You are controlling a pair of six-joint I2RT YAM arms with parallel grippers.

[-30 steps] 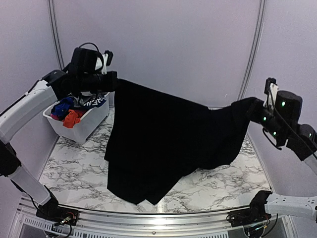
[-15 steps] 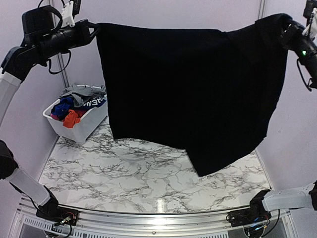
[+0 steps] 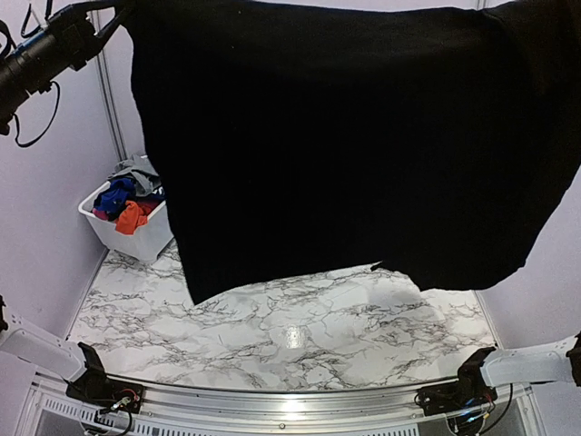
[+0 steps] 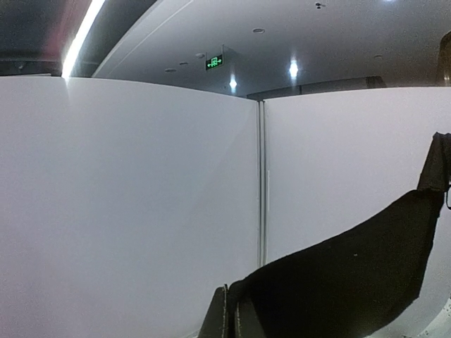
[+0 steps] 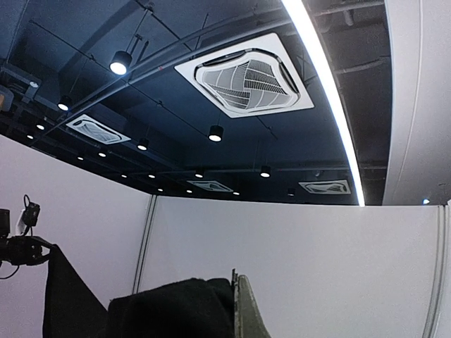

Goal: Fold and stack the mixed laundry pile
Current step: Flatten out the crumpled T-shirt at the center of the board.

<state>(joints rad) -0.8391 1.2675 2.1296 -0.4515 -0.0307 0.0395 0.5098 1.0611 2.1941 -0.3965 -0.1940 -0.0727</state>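
A large black garment [image 3: 345, 145] hangs spread wide, high above the table, its lower hem clear of the surface. My left gripper [image 3: 116, 11] is shut on its top left corner; in the left wrist view the closed fingers [image 4: 224, 318] pinch the black cloth [image 4: 345, 282]. My right gripper [image 5: 237, 310] is shut on the other top corner [image 5: 176, 310]; in the top view it is hidden at the upper right. The rest of the laundry pile, with blue [image 3: 116, 193], orange-red [image 3: 130, 216] and grey [image 3: 136, 169] pieces, lies in the basket.
A white plastic basket [image 3: 116, 240] stands at the back left of the marble table [image 3: 300, 336]. Pale booth walls close in the back and both sides. The arm bases sit at the table's near edge.
Both arms have risen and spread apart, lifting the black garment off the table and stretching it out flat in the air. The basket has not moved.
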